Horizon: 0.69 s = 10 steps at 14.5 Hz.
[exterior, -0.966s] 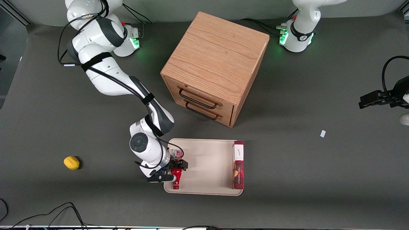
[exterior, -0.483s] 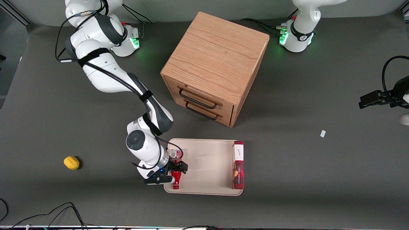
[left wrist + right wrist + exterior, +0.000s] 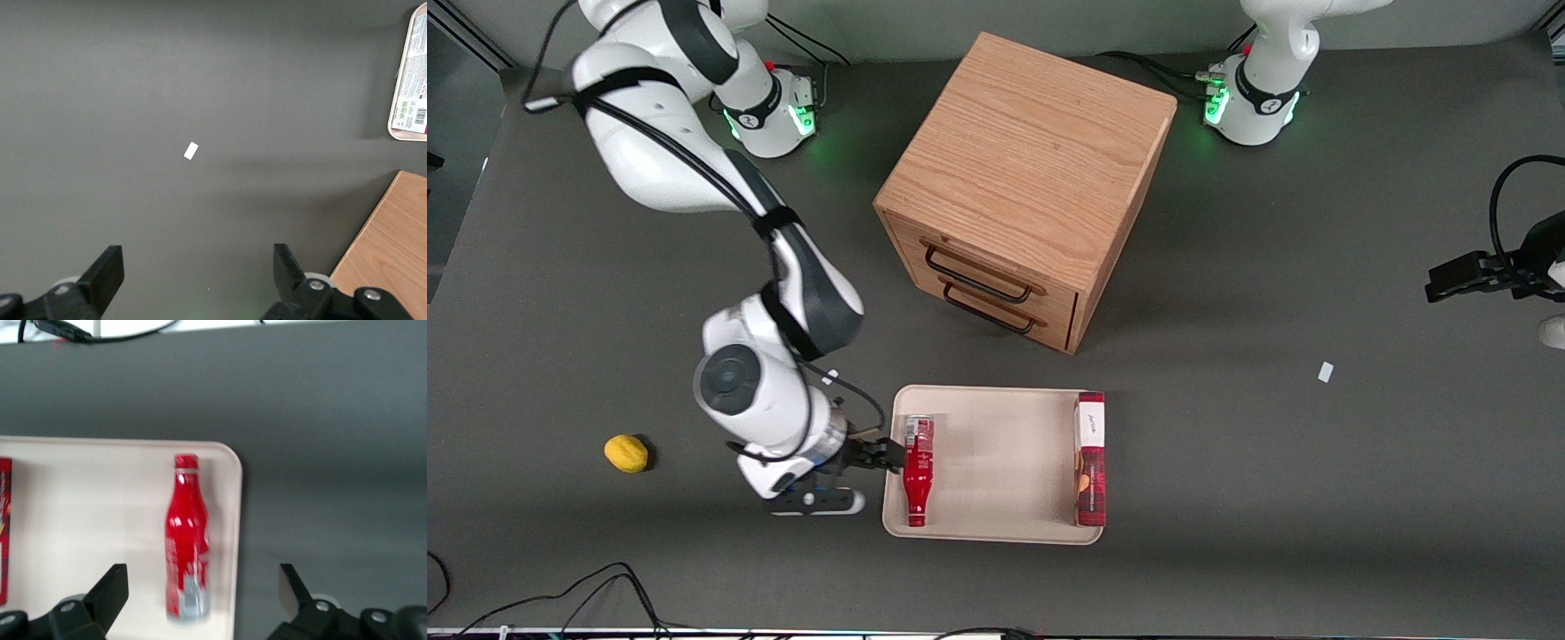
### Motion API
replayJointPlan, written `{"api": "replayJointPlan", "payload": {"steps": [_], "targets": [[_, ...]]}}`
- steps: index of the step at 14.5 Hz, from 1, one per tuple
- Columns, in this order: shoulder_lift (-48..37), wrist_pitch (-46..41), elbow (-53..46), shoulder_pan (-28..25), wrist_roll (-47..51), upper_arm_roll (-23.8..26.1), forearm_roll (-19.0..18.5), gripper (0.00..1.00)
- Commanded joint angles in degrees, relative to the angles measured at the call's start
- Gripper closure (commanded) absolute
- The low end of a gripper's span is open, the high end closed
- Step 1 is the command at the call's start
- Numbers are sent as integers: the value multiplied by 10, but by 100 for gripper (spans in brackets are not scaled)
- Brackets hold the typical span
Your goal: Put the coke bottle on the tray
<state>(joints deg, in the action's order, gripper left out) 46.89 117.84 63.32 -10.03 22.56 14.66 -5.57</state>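
The coke bottle (image 3: pixel 917 471) lies on its side on the cream tray (image 3: pixel 996 462), close to the rim at the working arm's end. Its red cap points toward the front camera. My gripper (image 3: pixel 871 455) hovers just outside that rim, beside the bottle's label end and apart from it. Its fingers are spread wide and hold nothing. In the right wrist view the bottle (image 3: pixel 187 540) rests on the tray (image 3: pixel 100 520) below the open gripper (image 3: pixel 203 590), untouched by either finger.
A flat red box (image 3: pixel 1090 458) lies along the tray's edge nearest the parked arm. The wooden drawer cabinet (image 3: pixel 1023 178) stands farther from the front camera than the tray. A lemon (image 3: pixel 625 452) sits toward the working arm's end. A white scrap (image 3: pixel 1326 372) lies toward the parked arm.
The gripper has drawn back off the tray toward the working arm's end, rising. The bottle stays lying on the tray.
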Motion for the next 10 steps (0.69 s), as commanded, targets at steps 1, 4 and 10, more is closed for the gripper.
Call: {"api": "replayJointPlan", "payload": {"steps": [1,4,10], "targets": [[-129,-33,148,59,-112,-2,74,0],[-260,-64,274,58,-159,-70,126,0],[-506,-75,513,58,-182,-127,110,0]]}}
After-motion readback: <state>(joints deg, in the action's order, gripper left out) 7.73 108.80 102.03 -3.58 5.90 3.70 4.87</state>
